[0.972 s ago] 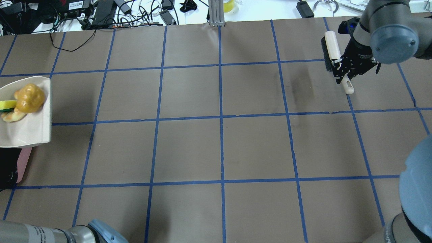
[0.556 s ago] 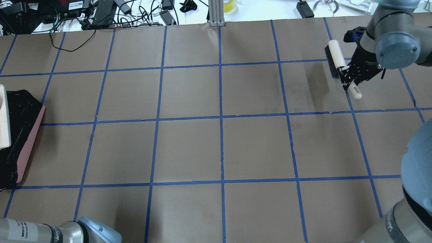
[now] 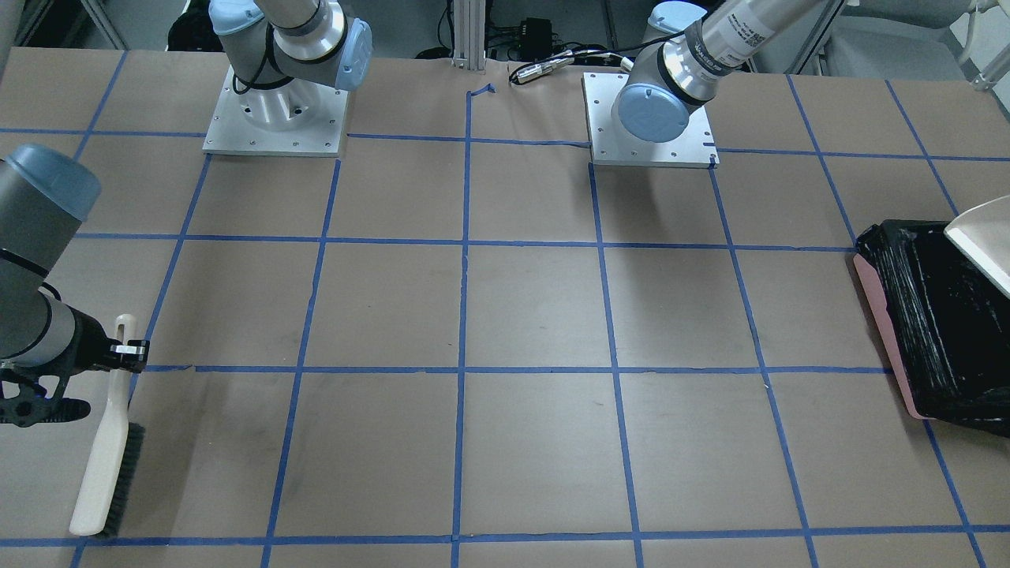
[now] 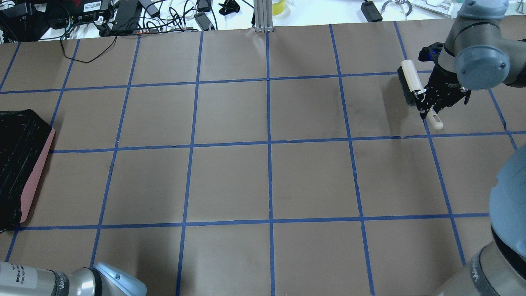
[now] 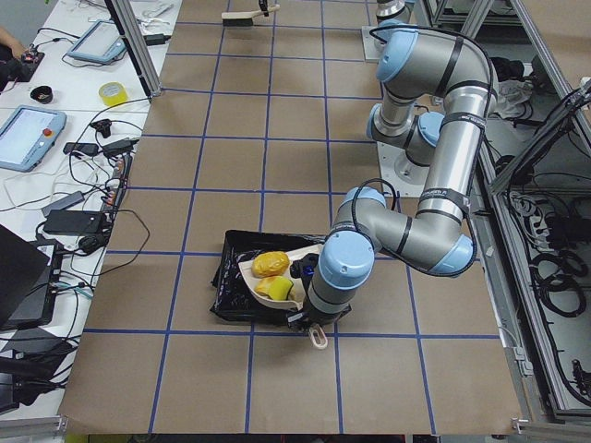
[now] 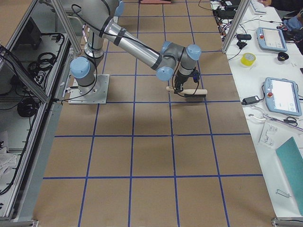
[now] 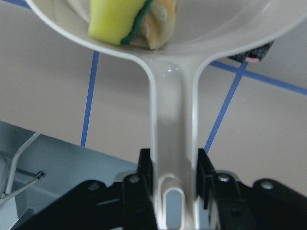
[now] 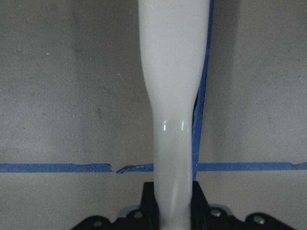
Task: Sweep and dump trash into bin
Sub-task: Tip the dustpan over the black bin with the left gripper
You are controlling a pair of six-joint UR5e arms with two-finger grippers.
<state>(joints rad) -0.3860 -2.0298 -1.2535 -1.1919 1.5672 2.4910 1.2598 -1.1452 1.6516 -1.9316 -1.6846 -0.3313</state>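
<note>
Above the one black-lined bin (image 5: 229, 293), the left gripper (image 7: 175, 167) pinches one dustpan (image 7: 230, 28) holding three trash pieces (image 5: 269, 264); the right gripper (image 8: 173, 191) clamps one brush (image 4: 411, 79).

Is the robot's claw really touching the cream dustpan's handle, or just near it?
Touching. In the left wrist view the left gripper clamps the dustpan handle, a finger pressed on each side, with no gap.

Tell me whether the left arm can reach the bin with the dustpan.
Probably yes: the left gripper holds the dustpan over the bin, with nothing between them.
</note>
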